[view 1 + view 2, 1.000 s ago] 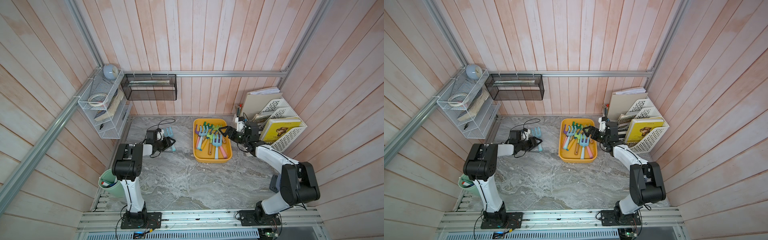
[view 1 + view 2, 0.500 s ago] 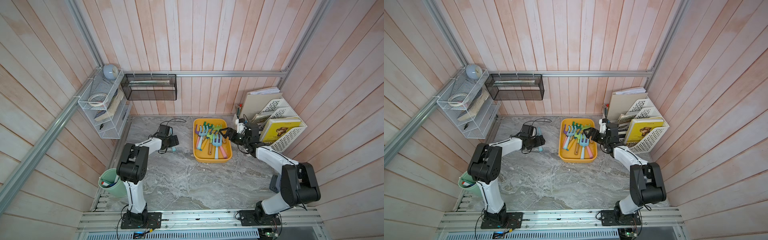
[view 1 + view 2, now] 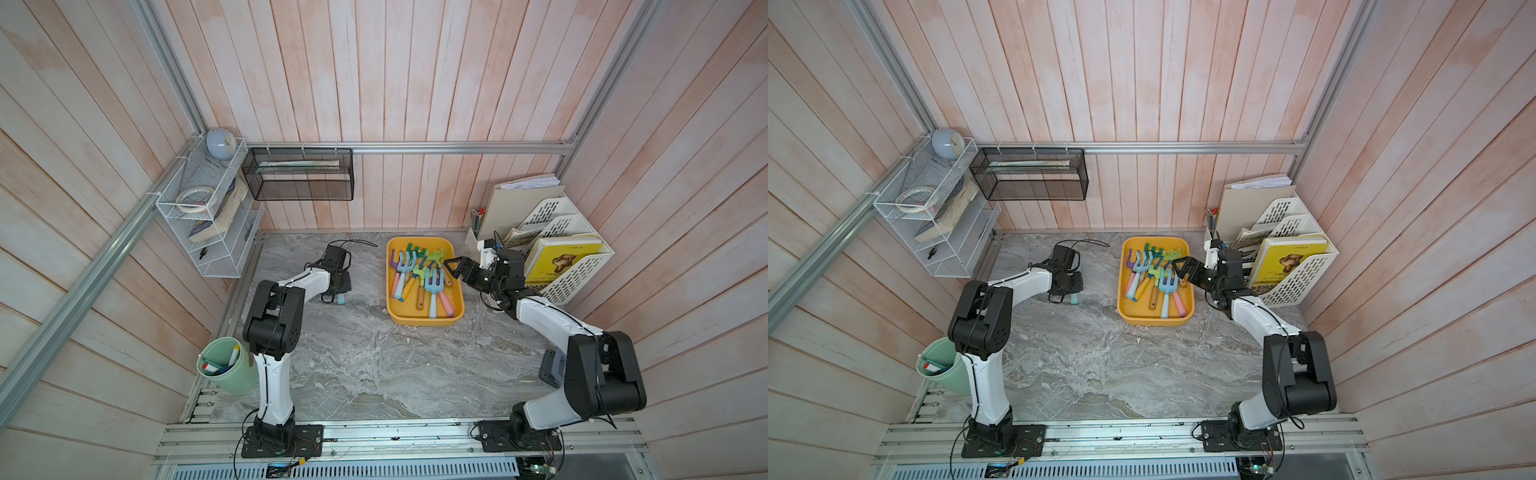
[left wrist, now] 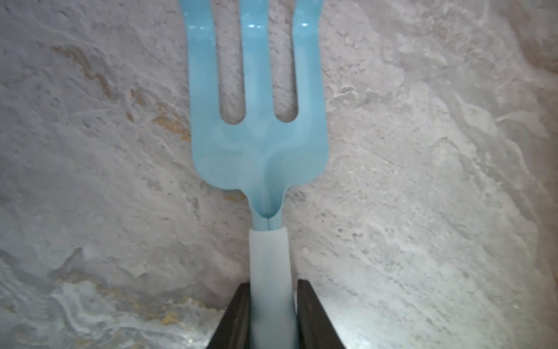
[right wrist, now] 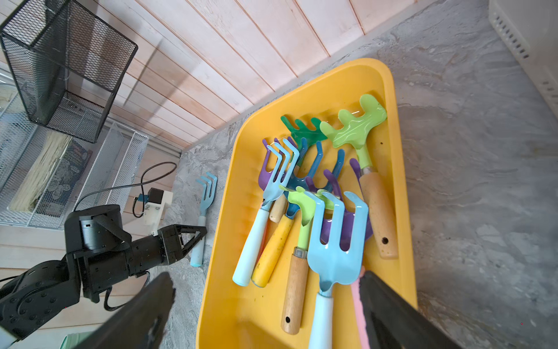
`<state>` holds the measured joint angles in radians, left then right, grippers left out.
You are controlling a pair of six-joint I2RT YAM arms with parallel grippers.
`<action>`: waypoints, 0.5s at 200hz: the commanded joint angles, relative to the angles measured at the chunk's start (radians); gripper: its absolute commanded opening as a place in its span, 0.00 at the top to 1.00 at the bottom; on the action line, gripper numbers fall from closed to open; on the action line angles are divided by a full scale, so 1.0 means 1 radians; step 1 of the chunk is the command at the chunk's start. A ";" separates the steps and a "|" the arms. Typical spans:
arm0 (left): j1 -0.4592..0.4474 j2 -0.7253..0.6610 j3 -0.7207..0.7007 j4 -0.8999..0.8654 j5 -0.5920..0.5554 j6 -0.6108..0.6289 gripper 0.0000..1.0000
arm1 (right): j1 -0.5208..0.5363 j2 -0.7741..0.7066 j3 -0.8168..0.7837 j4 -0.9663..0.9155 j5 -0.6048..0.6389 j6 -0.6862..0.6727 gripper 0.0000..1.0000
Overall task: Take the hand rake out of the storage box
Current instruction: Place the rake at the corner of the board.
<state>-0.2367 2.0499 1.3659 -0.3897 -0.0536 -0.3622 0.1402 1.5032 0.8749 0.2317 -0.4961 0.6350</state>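
Rakes (image 3: 405,274) lie lengthwise in the storage box (image 3: 424,321), heads toward the back wall (image 3: 374,187); my right hand (image 3: 451,268) hangs wide open over its right rim, nearest the blue-headed rake (image 5: 335,250) just below. My left hand (image 4: 271,284), farther off, is clamped on the handle (image 4: 270,256) of a pale rake (image 4: 259,145) lying on the surface (image 3: 374,365) left of the box.

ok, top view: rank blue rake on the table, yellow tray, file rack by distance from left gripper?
1. blue rake: in the left gripper, left side.
2. yellow tray: middle.
3. file rack: far right corner.
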 commanded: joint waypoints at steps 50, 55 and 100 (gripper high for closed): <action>0.157 0.007 0.077 -0.160 0.009 0.277 0.96 | -0.021 -0.019 -0.022 0.038 -0.021 0.003 0.02; 0.180 0.001 0.083 -0.165 0.017 0.301 0.97 | -0.021 -0.018 -0.022 0.039 -0.021 0.003 0.02; 0.312 -0.065 0.022 -0.055 0.044 0.502 0.99 | -0.037 0.001 -0.032 0.052 -0.025 0.002 0.02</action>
<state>0.0452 2.0422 1.4178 -0.4973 -0.0082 -0.0383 0.1154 1.5032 0.8539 0.2615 -0.5014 0.6353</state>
